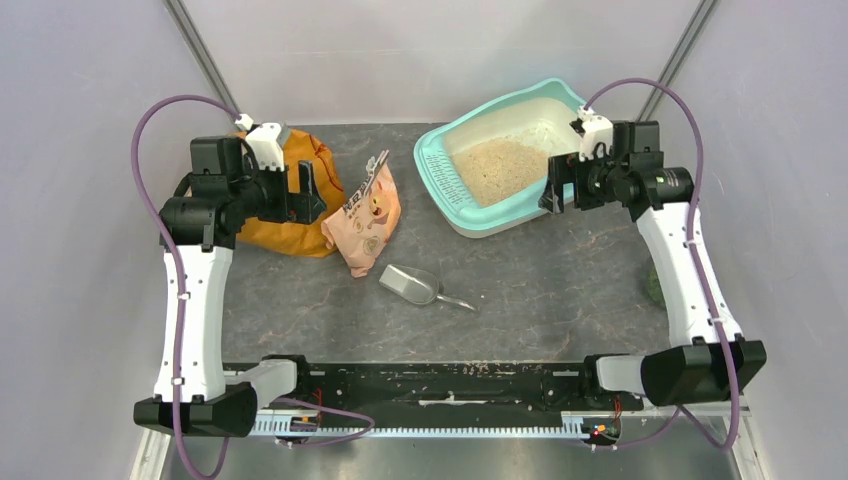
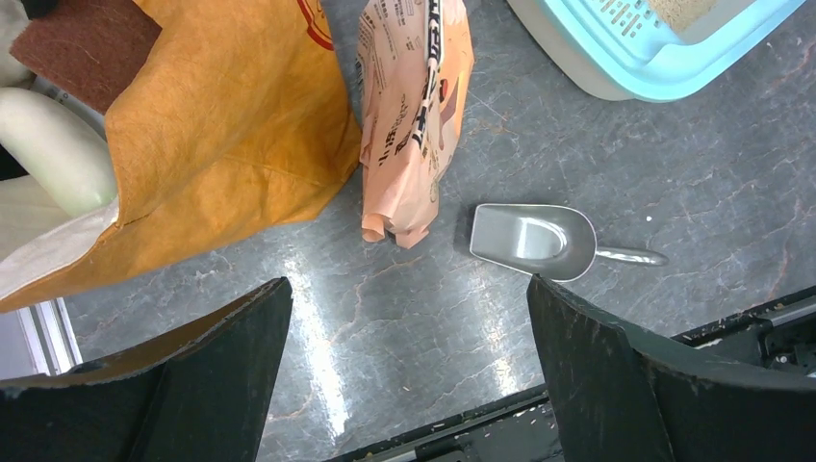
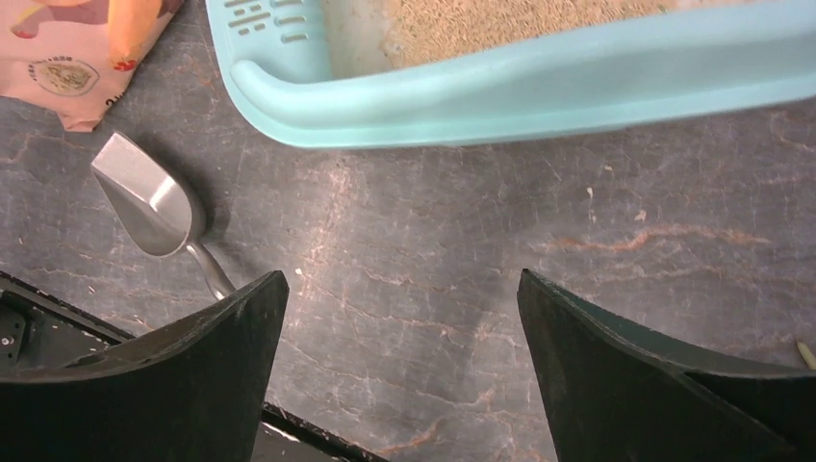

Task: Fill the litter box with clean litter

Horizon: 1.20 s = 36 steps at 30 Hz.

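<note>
The teal litter box point(image 1: 436, 165) sits at the back right of the table with pale beige litter point(image 1: 500, 168) heaped inside; its rim shows in the right wrist view point(image 3: 500, 101) and the left wrist view point(image 2: 664, 67). The peach-pink litter pouch point(image 1: 365, 218) stands crumpled left of it, also seen in the left wrist view point(image 2: 414, 115). My left gripper point(image 1: 310, 190) is open and empty, raised beside the orange bag. My right gripper point(image 1: 557, 187) is open and empty, raised over the box's near right rim.
An orange fabric bag point(image 1: 290, 195) stands at the back left under my left wrist. A silver metal scoop point(image 1: 415, 285) lies on the dark marble table near the middle front, also seen in the left wrist view point(image 2: 539, 241) and the right wrist view point(image 3: 149, 202).
</note>
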Tool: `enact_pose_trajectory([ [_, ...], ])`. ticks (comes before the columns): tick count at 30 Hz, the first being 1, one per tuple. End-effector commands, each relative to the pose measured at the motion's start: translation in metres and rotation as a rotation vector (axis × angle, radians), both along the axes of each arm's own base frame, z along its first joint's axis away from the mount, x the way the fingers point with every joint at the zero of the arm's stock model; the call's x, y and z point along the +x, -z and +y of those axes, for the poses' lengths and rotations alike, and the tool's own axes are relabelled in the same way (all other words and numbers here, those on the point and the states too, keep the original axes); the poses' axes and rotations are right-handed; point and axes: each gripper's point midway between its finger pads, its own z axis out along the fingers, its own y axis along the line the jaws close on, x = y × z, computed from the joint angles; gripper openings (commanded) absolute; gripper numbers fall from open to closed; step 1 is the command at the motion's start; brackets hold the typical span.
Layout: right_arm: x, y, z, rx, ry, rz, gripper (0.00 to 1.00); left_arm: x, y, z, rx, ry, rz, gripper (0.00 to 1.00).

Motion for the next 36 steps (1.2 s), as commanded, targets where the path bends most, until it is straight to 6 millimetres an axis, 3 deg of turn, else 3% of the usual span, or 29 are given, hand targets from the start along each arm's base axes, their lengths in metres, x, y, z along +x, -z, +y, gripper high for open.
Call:
enact_pose_trajectory([
  [1, 0.035, -0.021, 0.022, 0.036, -0.022, -0.062, 0.97, 0.005, -0.006, -0.001, 0.023, 0.048, -0.042, 0.99],
  [8, 0.098, -0.008, 0.071, -0.056, -0.093, -0.031, 0.97, 0.01, -0.011, -0.002, 0.035, 0.071, -0.045, 0.99],
  [12, 0.12, 0.006, 0.102, -0.083, -0.153, -0.017, 0.97, 0.013, -0.004, -0.006, 0.012, 0.089, -0.015, 0.99],
  [15, 0.134, 0.028, 0.121, -0.09, -0.179, 0.018, 0.97, 0.015, -0.003, -0.013, -0.02, 0.114, -0.004, 0.99],
  [19, 0.145, 0.054, 0.135, -0.093, -0.184, 0.069, 0.97, 0.015, -0.005, -0.016, -0.033, 0.126, -0.004, 0.99],
  [23, 0.139, 0.073, 0.147, -0.06, -0.2, 0.132, 0.97, 0.013, -0.004, -0.015, -0.026, 0.124, -0.007, 0.99],
  [28, 0.108, 0.105, 0.152, -0.015, -0.236, 0.279, 0.97, 0.012, -0.003, -0.015, -0.029, 0.117, -0.001, 0.99],
  [33, 0.072, 0.116, 0.143, -0.012, -0.281, 0.351, 0.97, 0.01, -0.008, -0.018, -0.035, 0.135, -0.008, 0.99],
  [36, 0.051, 0.121, 0.124, -0.049, -0.307, 0.392, 0.97, 0.009, -0.011, -0.018, -0.029, 0.145, -0.01, 0.99],
])
